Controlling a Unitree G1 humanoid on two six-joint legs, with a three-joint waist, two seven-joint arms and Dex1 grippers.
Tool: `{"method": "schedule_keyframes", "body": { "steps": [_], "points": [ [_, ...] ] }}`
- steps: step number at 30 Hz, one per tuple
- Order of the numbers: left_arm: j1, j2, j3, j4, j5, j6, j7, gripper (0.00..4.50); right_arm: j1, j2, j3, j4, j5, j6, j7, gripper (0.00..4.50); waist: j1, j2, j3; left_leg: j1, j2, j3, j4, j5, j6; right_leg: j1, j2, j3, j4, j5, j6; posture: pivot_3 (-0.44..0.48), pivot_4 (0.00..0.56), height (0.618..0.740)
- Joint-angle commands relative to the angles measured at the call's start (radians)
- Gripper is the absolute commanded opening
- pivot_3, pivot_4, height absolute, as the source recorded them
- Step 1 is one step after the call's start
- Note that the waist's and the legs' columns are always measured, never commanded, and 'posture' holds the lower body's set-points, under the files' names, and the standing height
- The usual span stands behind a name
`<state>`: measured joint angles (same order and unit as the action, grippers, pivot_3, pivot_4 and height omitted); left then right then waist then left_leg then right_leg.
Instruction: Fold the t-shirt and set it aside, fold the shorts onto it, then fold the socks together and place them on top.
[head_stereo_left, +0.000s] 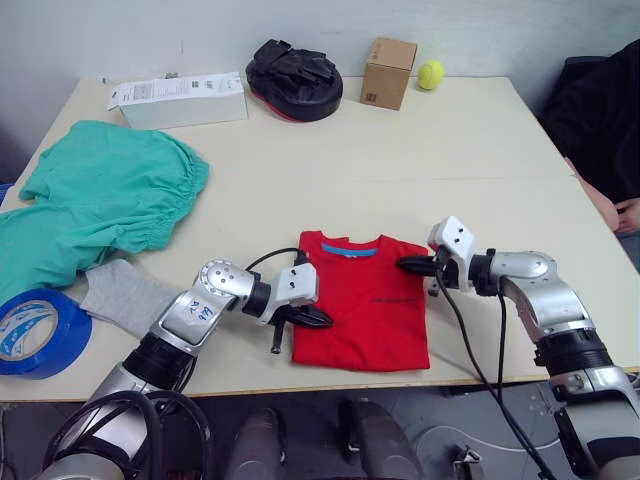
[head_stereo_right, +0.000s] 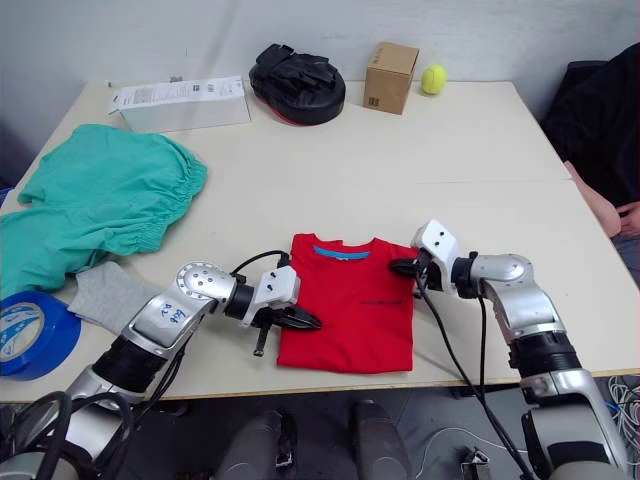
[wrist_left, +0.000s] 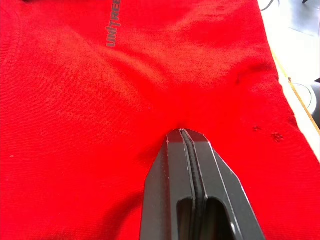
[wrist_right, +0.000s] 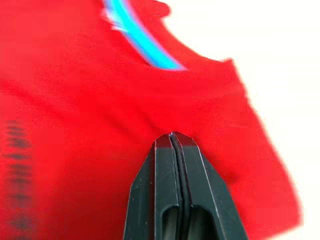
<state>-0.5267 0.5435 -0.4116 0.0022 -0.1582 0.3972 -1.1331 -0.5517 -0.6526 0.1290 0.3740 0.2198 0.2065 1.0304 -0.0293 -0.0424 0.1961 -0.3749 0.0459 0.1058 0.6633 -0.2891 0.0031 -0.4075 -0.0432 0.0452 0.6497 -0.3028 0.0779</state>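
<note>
Two garments dominate the pale bench (head_stereo_left: 400, 150): the teal-green shorts (head_stereo_left: 100, 200) sprawl over its far left side, spilling past the left edge, and the smaller red t-shirt (head_stereo_left: 365, 310) lies folded into a rectangle at the near edge, blue collar band facing away from the robot. One grey sock (head_stereo_left: 125, 293) lies flat just beside the shorts' near hem, next to a roll of blue tape (head_stereo_left: 30, 335) at the left corner.

From the head views, the left gripper (head_stereo_left: 318, 318) sits at the t-shirt's left edge and the right gripper (head_stereo_left: 412, 265) at its upper right edge, near the shoulder. Each wrist view adds what the head views cannot settle: both pairs of jaws are pressed together with their tips against the red cloth; whether any fabric is pinched between them I cannot tell.

The left wrist view also reads the dark chest print as "UNITREE" (wrist_left: 114, 22).

Along the far side stand a white box (head_stereo_left: 180, 100) with unreadable print, a black padded mitt (head_stereo_left: 295, 78), a small cardboard box (head_stereo_left: 388, 72) and a yellow-green tennis ball (head_stereo_left: 431, 74). A person's arm (head_stereo_left: 605, 205) shows at the right.
</note>
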Motion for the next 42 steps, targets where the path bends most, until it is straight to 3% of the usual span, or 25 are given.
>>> {"method": "schedule_keyframes", "body": {
  "steps": [1,5,10,15,20,24,42],
  "points": [
    [0.018,-0.032,0.046,-0.014,-0.021,0.013,0.046,0.01,-0.023,-0.021,-0.069,-0.003,0.031,-0.027,0.032,0.0,0.0,0.0,0.0,0.0,0.0,0.0,0.0,0.0,0.0,0.0,0.0,0.0,0.0,0.0,0.0,0.0,0.15,0.74],
    [-0.005,-0.055,0.127,-0.052,-0.089,0.083,0.067,0.01,0.009,-0.05,-0.162,-0.171,0.17,0.118,0.087,0.0,0.0,0.002,0.001,-0.003,0.0,0.0,0.0,0.0,0.0,-0.002,0.0,0.0,0.0,0.0,0.001,0.0,0.15,0.74],
    [-0.015,-0.013,0.249,-0.158,-0.227,0.223,0.046,1.23,0.124,-0.151,-0.264,-0.425,0.368,0.409,0.12,0.0,0.001,0.002,0.001,-0.007,0.001,-0.004,0.0,-0.001,-0.001,-0.004,0.0,-0.004,-0.001,0.0,0.0,0.0,0.15,0.74],
    [0.021,0.097,0.374,-0.284,-0.345,0.321,0.031,2.8,0.306,-0.271,-0.336,-0.559,0.478,0.595,0.149,1.21,-0.001,0.003,0.001,-0.011,0.002,-0.009,-0.001,-0.001,-0.002,-0.005,0.0,-0.008,-0.005,0.0,0.0,0.0,0.15,0.74],
    [0.08,0.208,0.475,-0.378,-0.425,0.367,0.02,4.48,0.413,-0.295,-0.376,-0.567,0.541,0.731,0.111,3.07,-0.002,0.003,0.001,-0.011,0.001,-0.009,-0.001,-0.001,-0.001,-0.004,-0.001,-0.008,-0.007,0.0,0.0,0.0,0.15,0.74],
    [0.117,0.241,0.494,-0.427,-0.443,0.367,0.046,4.5,0.412,-0.253,-0.362,-0.53,0.564,0.799,0.052,4.46,0.0,0.003,0.001,-0.011,0.001,-0.009,-0.001,-0.001,-0.001,-0.004,-0.002,-0.008,-0.007,0.0,-0.001,0.0,0.15,0.74],
    [0.148,0.264,0.457,-0.514,-0.432,0.34,0.132,4.5,0.234,-0.093,-0.117,-0.406,0.531,0.945,-0.023,4.46,-0.017,0.002,0.0,-0.011,0.002,-0.01,-0.005,-0.001,-0.001,-0.004,-0.001,-0.009,-0.013,0.001,-0.003,0.0,0.15,0.74]
  ]
}}
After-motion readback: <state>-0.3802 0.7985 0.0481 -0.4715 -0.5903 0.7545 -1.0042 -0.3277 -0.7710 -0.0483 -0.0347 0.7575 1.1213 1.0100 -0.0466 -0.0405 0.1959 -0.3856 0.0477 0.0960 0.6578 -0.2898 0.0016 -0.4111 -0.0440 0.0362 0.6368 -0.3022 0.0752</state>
